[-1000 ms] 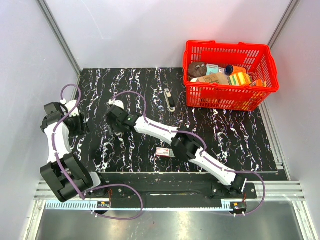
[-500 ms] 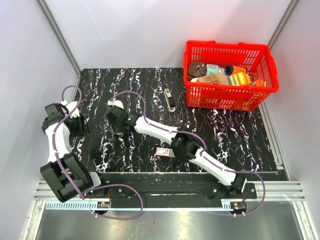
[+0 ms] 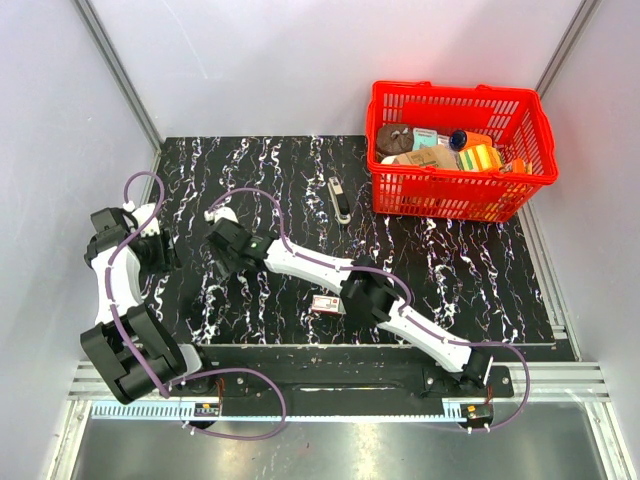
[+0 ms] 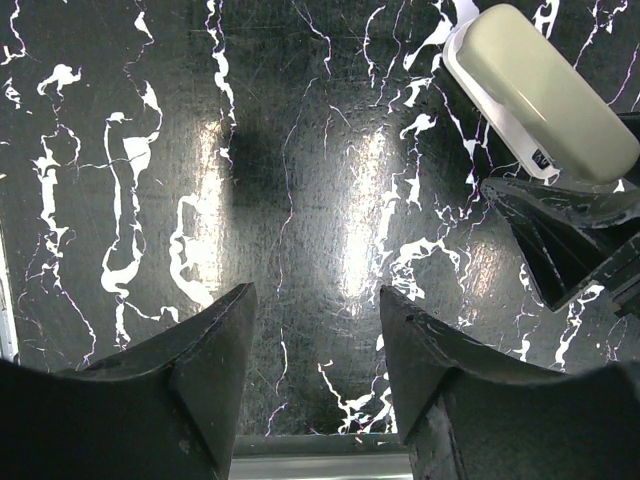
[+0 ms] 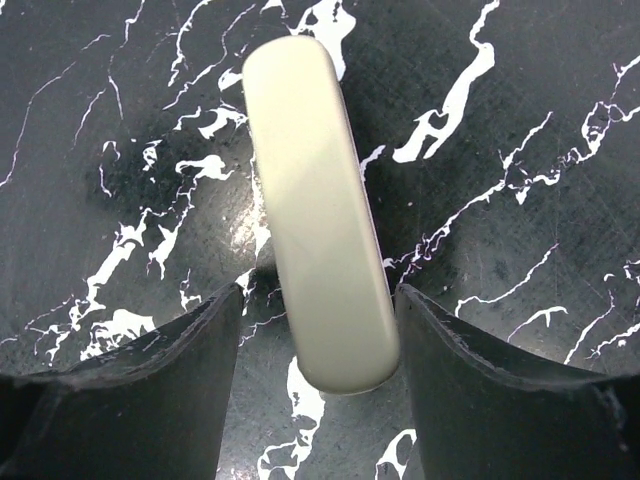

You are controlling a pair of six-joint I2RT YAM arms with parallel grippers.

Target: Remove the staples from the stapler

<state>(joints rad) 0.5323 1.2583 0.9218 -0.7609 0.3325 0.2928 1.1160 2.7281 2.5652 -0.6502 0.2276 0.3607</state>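
The stapler [image 3: 340,200], slim, black and silver with a pale tip, lies on the black marbled mat [image 3: 450,270] left of the red basket, apart from both grippers. My right gripper [image 3: 218,230] is open at the mat's left middle. In the right wrist view its fingers [image 5: 318,300] straddle the near end of a pale cream oblong object [image 5: 315,200], which is lying flat. That object also shows in the left wrist view [image 4: 545,95]. My left gripper [image 3: 158,250] is open and empty over bare mat [image 4: 315,295], just left of the right gripper.
A red basket [image 3: 455,195] with several items stands at the back right. A small box [image 3: 323,304] lies near the mat's front edge, beside the right arm's elbow. Grey walls close in the left, back and right sides.
My right gripper has moved a little left and toward the front, so the pale object now shows at its tips. The left arm has hardly moved.
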